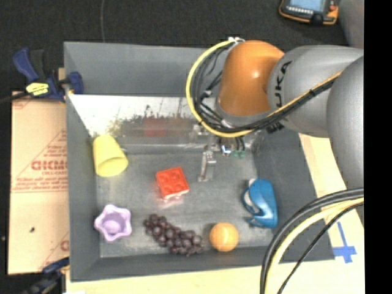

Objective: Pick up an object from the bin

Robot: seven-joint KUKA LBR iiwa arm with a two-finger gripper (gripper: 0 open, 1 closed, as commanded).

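yellow cup (109,156) at far left; red brick (171,183) in the middle; lilac flower (113,222) near left; dark purple grapes (173,234) and orange ball (224,237) along the near side; blue toy (262,202) at right. grey bin (288,164); grey arm (318,97) with orange cover (248,78).

bin (122,66): matt metal | red block (171,183): glossy plastic | yellow cup (109,155): smooth

Holds six loose things in all. One yellow cup (109,156), one red toy brick (171,183), one purple flower-shaped dish (113,222). One bunch of dark grapes (173,234), one orange ball (224,236), one blue object (262,202)
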